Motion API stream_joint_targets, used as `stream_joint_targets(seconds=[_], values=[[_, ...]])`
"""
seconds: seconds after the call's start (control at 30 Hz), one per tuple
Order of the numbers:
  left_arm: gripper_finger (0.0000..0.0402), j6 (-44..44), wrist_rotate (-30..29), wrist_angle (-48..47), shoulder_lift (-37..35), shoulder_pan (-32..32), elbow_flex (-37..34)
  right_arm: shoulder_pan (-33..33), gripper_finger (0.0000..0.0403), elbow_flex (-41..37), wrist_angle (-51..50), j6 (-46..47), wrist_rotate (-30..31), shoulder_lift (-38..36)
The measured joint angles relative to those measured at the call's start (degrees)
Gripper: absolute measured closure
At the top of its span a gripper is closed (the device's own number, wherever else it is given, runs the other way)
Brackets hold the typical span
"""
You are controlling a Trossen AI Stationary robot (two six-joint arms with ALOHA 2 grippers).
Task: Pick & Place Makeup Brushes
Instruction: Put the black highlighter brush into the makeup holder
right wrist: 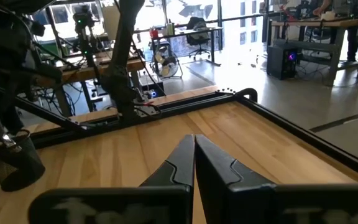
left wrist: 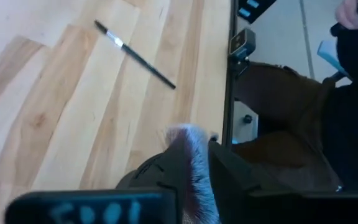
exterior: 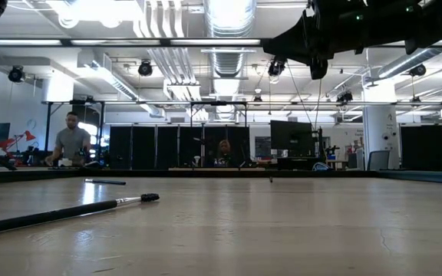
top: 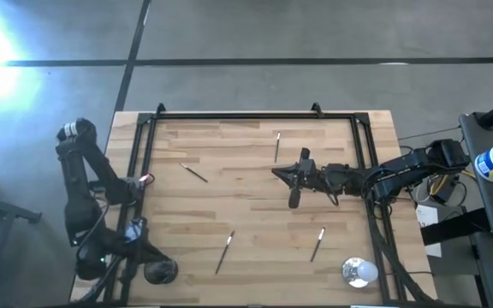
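The left gripper (left wrist: pixel 191 168) sits by the dark cup (top: pixel 160 272), fingers clamped on a fluffy brush head. The right gripper (top: pixel 277 174) hovers mid-desk (top: pixel 246 205), fingers closed, empty. Four makeup brushes (top: pixel 224 252) lie scattered beyond the cup: light, stiff, likely best pinched mid-handle

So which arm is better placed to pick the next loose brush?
Right. The right gripper hangs shut and empty over mid-table, beside a loose brush; the left gripper at the left edge holds a fluffy brush.
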Motion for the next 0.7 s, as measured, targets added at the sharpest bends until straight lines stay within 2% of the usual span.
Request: stream_joint_targets(seconds=[0.13, 0.3, 0.5, 0.7], values=[[0.0351, -0.6, 2.9, 0.4, 1.5, 3.0, 2.4, 0.0, 0.0394, 0.0, 0.0, 0.0, 0.0, 0.0], [0.0314, 0.1, 7.3, -2.2, 7.2, 4.9, 8.1, 0.0, 0.0394, 0.0, 0.0, 0.0, 0.0, 0.0], [0.0252, -1.0, 14.8, -17.3, 18.1, 5.0, 19.2, 0.0, 0.0394, 0.0, 0.0, 0.0, -0.1, 0.0], [0.0213, 2.7, 16.3, -29.1, 28.5, 5.0, 29.9, 0.0, 0.0394, 0.0, 0.0, 0.0, -0.1, 0.0]])
